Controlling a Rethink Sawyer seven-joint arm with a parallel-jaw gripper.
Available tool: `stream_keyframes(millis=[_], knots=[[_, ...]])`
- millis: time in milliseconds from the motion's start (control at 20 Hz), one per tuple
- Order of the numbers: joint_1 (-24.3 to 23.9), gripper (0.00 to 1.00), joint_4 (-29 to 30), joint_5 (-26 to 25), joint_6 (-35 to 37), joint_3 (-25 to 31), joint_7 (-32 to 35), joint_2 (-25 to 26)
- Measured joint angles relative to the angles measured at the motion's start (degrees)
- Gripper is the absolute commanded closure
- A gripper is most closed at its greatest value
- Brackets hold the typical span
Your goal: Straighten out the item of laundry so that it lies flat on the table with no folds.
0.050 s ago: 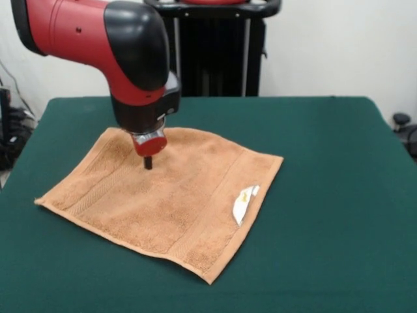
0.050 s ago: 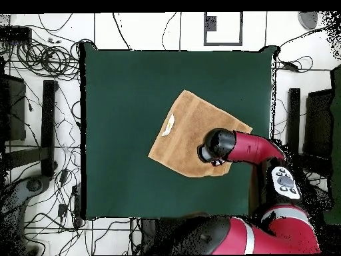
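The item of laundry [image 1: 176, 202], an orange-tan towel, lies spread out and turned at an angle on the green table [image 1: 326, 169]. Its white label [image 1: 244, 202] sits at the right edge. No fold shows in the front view. My gripper [image 1: 148, 162] points straight down over the towel's far left part; it shows as one narrow dark stub, shut, with its tip at the cloth. From overhead, the towel [image 2: 183, 133] lies mostly right of the table's [image 2: 120, 100] centre, its label just left of it, and the arm's wrist covers the gripper and part of the towel's right edge.
Green table surface surrounds the towel on every side, widest to the right in the front view. Cables [image 2: 46, 60] and dark stands [image 2: 48, 127] lie on the floor around the table. A black object [image 1: 401, 120] sits beyond the table's far right corner.
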Motion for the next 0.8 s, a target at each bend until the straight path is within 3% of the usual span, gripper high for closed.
stream_keyframes(millis=[800], knots=[[0.3, 0.00, -7.0, -0.1, 0.1, -0.8, 0.0, 2.3]])
